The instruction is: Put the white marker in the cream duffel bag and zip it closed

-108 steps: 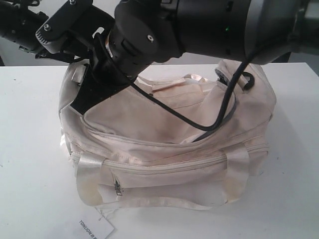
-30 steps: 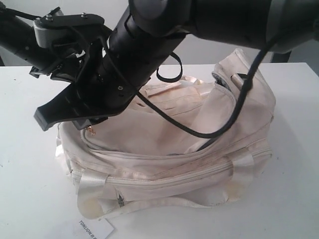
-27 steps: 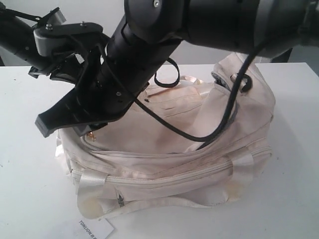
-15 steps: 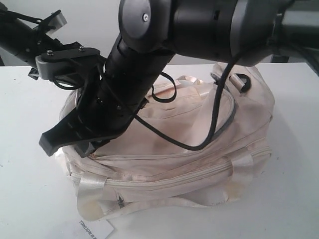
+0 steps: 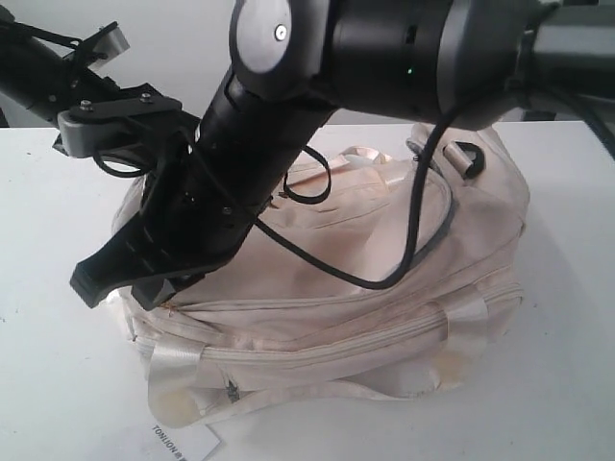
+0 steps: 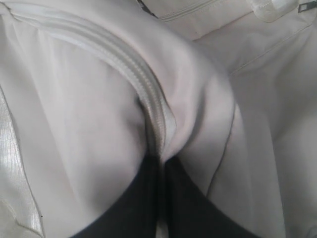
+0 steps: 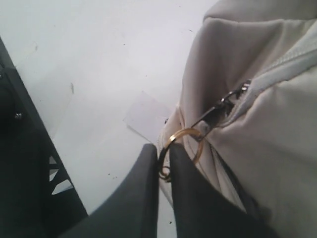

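The cream duffel bag (image 5: 404,279) lies on the white table (image 5: 58,384). The white marker is out of view. My right gripper (image 5: 135,286) reaches across to the bag's left end. In the right wrist view the right gripper (image 7: 164,159) is shut on the gold round pull (image 7: 190,135) of the top zipper, low on the bag's (image 7: 267,129) end. My left gripper (image 6: 161,161) is shut on a fold of the bag's fabric (image 6: 74,109), right at the closed zipper (image 6: 131,64). In the exterior view the left arm (image 5: 96,120) comes from the upper left, its gripper hidden behind the right arm.
A flat white paper tag (image 5: 183,444) with black print lies at the table's front edge, also seen under the right gripper as the tag (image 7: 146,116). The right arm's black cable (image 5: 384,274) hangs across the bag's top. A shiny handle strap (image 5: 173,370) wraps the bag's front.
The right gripper has moved down and slightly left along the bag's left end with the gold pull in it. The bag's left end has sagged lower.
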Controlling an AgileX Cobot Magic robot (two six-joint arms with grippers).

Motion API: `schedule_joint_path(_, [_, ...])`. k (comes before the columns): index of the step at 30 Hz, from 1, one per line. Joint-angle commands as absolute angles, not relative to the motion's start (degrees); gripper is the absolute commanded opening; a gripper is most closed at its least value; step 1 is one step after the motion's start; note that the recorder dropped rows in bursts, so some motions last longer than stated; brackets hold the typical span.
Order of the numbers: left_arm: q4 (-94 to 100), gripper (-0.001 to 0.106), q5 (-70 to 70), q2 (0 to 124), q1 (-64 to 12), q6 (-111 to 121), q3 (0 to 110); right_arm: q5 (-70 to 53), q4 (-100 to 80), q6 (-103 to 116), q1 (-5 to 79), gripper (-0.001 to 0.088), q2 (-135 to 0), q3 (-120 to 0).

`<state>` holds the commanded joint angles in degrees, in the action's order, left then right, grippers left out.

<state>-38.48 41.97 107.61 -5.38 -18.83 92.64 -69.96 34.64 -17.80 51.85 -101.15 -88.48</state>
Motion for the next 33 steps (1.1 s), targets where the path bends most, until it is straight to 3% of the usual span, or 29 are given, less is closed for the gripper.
schedule_joint_path(9, [-38.48,0.000,42.44,107.61,-5.38,-18.83,92.64,-55.30,20.71,-8.85,51.85,0.0000,-94.17,-88.48])
schedule_joint_path(16, [-38.48,0.000,43.04,107.61,-5.38,-18.83,92.64,-53.28,6.50,10.61,51.85,0.0000,-93.64,-88.48])
schedule_joint_path(33, [-42.74,0.000,46.79,107.61,-5.38,-18.83,92.64,-42.75,2.32,15.19,51.85,0.0000,-102.05,-88.48])
